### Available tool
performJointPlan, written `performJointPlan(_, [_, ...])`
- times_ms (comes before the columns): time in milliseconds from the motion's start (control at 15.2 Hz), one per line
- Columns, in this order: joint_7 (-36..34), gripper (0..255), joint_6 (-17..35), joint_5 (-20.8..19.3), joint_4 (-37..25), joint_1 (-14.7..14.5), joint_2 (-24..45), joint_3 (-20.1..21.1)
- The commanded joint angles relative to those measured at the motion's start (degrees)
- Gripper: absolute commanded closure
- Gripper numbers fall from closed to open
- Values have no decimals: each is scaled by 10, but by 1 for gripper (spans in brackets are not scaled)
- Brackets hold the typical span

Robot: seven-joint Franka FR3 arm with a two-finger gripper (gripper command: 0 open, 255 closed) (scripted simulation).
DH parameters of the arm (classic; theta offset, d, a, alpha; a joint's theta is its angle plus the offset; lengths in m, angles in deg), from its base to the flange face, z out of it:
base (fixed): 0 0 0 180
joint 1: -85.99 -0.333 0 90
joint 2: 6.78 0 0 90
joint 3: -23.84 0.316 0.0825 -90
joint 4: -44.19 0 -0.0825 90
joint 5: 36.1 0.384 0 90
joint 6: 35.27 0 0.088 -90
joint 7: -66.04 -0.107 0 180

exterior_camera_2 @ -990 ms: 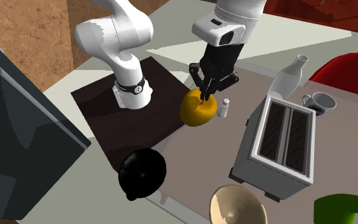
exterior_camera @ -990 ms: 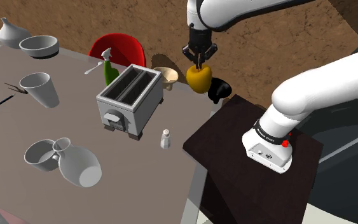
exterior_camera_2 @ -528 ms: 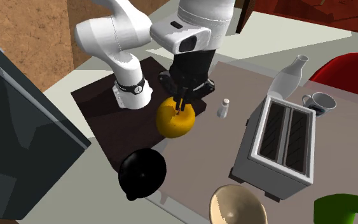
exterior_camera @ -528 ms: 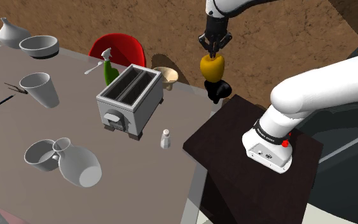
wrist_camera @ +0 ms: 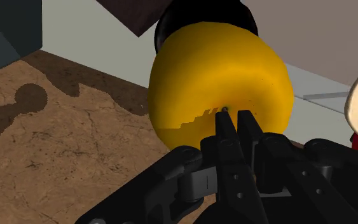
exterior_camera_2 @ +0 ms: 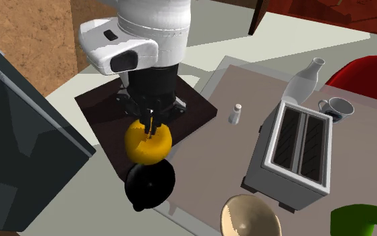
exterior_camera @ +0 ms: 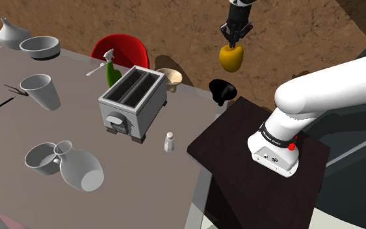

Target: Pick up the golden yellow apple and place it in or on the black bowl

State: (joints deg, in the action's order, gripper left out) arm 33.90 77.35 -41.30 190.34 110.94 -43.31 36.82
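**Apple held aloft, bowl almost straight beneath**

We see the gripper [exterior_camera_2: 150,125] pinching the golden yellow apple [exterior_camera_2: 148,142] at its top. In the wrist view the two black fingers [wrist_camera: 225,130] are drawn close together and bite into the fruit around the stem. The apple hangs under them, clear of the table and touching nothing else.

What matters for the coming move is how the apple sits over the black bowl [exterior_camera_2: 150,185]. The bowl rests near the edge of the table, just beside the dark stand [exterior_camera: 240,140]. In the second exterior view the apple's underside overlaps the bowl's upper rim. In the shoulder view the bowl lies below the apple and a little toward that view's left. Looking along the gripper in the wrist view, the bowl's dark edge peeks out from behind the far side of the apple.

We judge the bowl to be nearly on the gripper's own line, though not quite centred. A small sideways correction and a descent should come before the fingers let go. The bowl is uniformly black, so we cannot tell which way its opening faces.

The toaster [exterior_camera: 132,101] stands well apart from all this.
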Motion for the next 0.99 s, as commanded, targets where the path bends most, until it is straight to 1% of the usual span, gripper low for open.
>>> performJointPlan(0, [27,255,0,-14,-9,14,5,-22])
performJointPlan(66, [47,255,3,-24,-19,24,14,-38])
performJointPlan(924, [23,255,111,-32,60,28,45,-31])
